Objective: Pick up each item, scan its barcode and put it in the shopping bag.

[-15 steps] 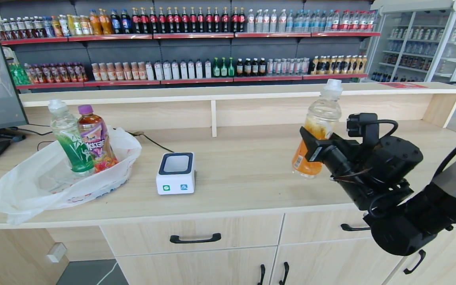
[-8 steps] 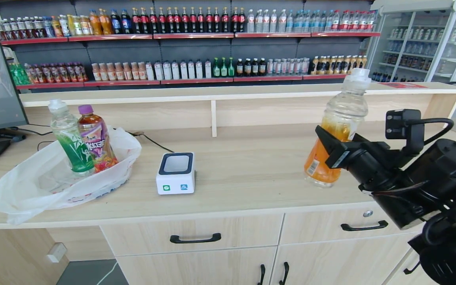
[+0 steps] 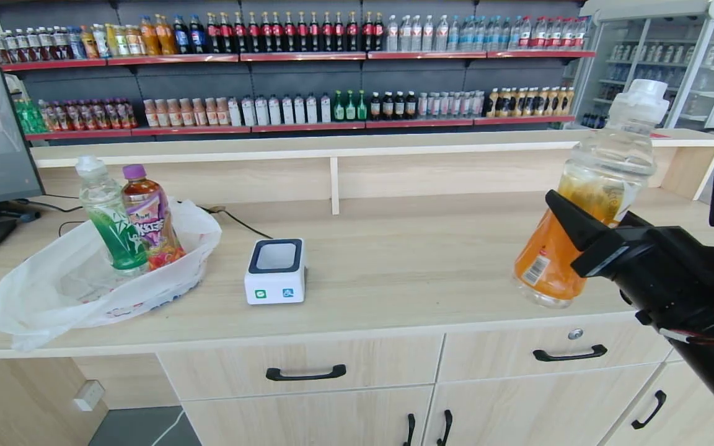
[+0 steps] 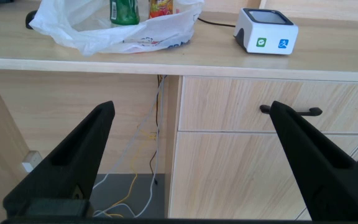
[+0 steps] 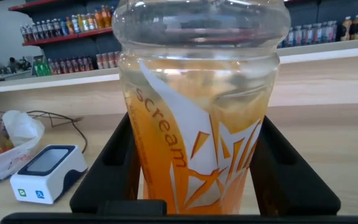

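Two bottles (image 3: 146,220) already stand in the bag (image 3: 53,291), while the right gripper (image 3: 580,226) clamps the orange bottle (image 3: 549,254), unscanned and unbagged; left gripper (image 4: 191,109) hangs open.

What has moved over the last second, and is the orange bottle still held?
The right end effector, still shut on the orange bottle, carried it toward the robot's right and nearer the head camera, away from the scanner. Nothing was let go. The scanner, the shopping bag, and the green bottle and purple-capped bottle standing in it stayed put.
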Available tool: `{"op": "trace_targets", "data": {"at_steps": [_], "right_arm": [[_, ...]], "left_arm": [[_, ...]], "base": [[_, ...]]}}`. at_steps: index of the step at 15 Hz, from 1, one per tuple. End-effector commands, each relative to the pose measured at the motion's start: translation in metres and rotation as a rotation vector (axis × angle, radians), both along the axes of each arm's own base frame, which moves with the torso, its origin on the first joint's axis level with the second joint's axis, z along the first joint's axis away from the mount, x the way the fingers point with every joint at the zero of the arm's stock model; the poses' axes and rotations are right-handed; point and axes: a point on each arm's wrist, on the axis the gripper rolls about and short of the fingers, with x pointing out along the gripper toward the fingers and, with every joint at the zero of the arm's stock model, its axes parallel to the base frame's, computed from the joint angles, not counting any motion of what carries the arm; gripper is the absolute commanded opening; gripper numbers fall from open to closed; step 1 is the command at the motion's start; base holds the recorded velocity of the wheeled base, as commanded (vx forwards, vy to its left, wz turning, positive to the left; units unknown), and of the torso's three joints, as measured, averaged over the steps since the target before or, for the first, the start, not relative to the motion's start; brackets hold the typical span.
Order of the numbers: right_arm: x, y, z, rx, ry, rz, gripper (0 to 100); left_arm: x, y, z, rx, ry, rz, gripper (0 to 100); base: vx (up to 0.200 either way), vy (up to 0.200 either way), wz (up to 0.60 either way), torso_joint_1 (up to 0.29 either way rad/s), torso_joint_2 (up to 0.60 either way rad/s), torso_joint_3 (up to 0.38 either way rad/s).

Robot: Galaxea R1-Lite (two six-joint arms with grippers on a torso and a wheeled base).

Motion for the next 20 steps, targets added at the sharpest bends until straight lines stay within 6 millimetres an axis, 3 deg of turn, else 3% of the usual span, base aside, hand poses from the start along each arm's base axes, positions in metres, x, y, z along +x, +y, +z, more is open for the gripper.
{"op": "trace_targets", "data": {"at_steps": [1,11,20], "right_arm": [[-0.011,-0.004,0.007,0.014,-0.031,0.005,0],[-0.031,0.011,0.015,0.038,-0.064,0.118,0],[-0.063,0.051,0.028,0.102,-0.094,0.387,0]], "left_arm": [[0.0,0.0,0.0,0.0,-0.001,-0.001,100],[0.0,0.0,0.0,0.0,-0.002,-0.001,100],[0.0,0.0,0.0,0.0,-0.002,-0.001,100]], "base": [[0.0,0.0,0.0,0.0,0.0,0.0],[0.0,0.0,0.0,0.0,0.0,0.0],[0.0,0.0,0.0,0.0,0.0,0.0]]}}
